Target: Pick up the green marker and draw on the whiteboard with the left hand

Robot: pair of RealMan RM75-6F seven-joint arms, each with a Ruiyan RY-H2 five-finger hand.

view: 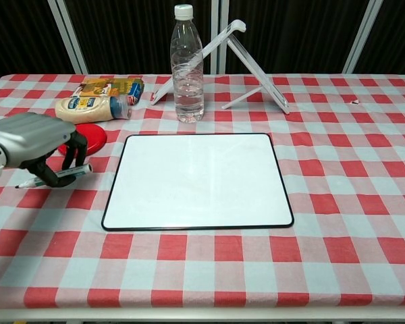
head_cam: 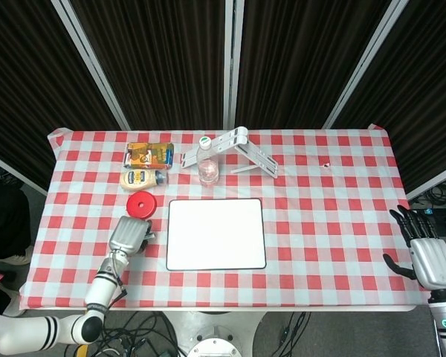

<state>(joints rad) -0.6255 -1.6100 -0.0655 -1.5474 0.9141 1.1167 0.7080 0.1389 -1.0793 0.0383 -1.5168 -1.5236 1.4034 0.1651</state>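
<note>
Green marker [view: 57, 175]: held in the left robot hand, lying roughly level, just left of the whiteboard, above the worktop.
Left robot hand [view: 37, 144]: fingers curled around the green marker, beside the red lid [view: 93, 134].
Whiteboard [view: 198, 179]: flat on the worktop [view: 337, 202], blank.
Right robot hand [head_cam: 424, 249]: off the worktop's right edge, fingers spread, holding nothing.
Water bottle [view: 187, 64]: upright behind the whiteboard.
</note>
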